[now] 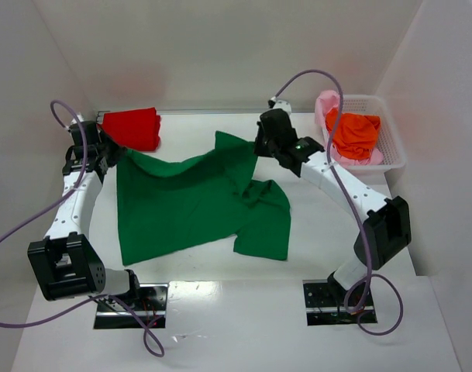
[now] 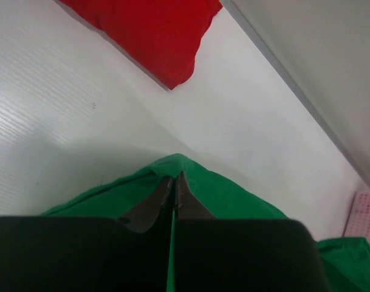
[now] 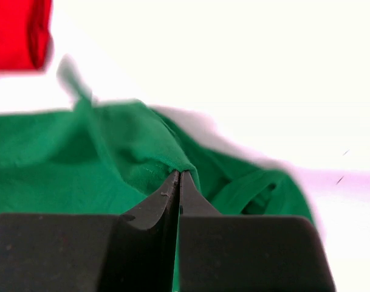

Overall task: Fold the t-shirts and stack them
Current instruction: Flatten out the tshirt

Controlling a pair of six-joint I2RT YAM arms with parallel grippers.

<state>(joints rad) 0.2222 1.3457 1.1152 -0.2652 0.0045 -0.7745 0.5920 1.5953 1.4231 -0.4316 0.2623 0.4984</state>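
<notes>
We log the dark green t-shirt (image 1: 189,205) lying rumpled mid-table, its right part doubled over itself. Left gripper (image 2: 174,177): jaws pinched together on the shirt's far-left corner. Right gripper (image 3: 178,176): jaws likewise closed tight on a green fold at the far edge. Red t-shirt (image 1: 133,128) sits folded far left. Orange t-shirt (image 1: 353,133) and pale pink t-shirt (image 1: 326,105) are bunched in the white basket (image 1: 394,143), far right.

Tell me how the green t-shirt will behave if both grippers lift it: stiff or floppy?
Probably very floppy: the green t-shirt wrinkles and sags between the left gripper and the right gripper, both shut on its far edge. It looks thin, so likely light. Its loose near part would probably hang and drag on the table.
</notes>
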